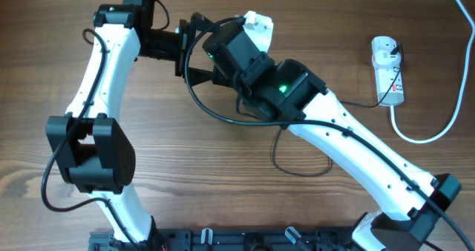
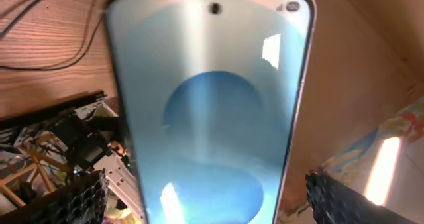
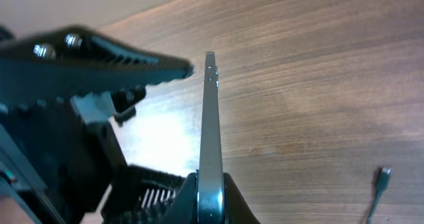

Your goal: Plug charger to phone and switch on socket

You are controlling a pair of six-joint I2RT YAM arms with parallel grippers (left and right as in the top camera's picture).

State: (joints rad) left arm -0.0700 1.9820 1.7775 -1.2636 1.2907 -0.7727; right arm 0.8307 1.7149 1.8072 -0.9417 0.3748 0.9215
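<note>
Overhead: the wooden tabletop (image 1: 185, 169) carries the socket (image 1: 387, 70) well to the right of the phone (image 1: 258, 24). Both arms bend in and meet at the phone.

Left wrist: the phone's screen faces the camera. The left pincer (image 2: 209, 201) is spread, one finger on either side of the phone.

Right wrist: the right pincer (image 3: 211, 201) pinches the edge-on phone. The charger tip (image 3: 383, 175) lies on the tabletop, right of the phone.

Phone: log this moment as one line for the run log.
left gripper open, straddling phone | right gripper shut on phone | charger tip loose on table | socket untouched
</note>
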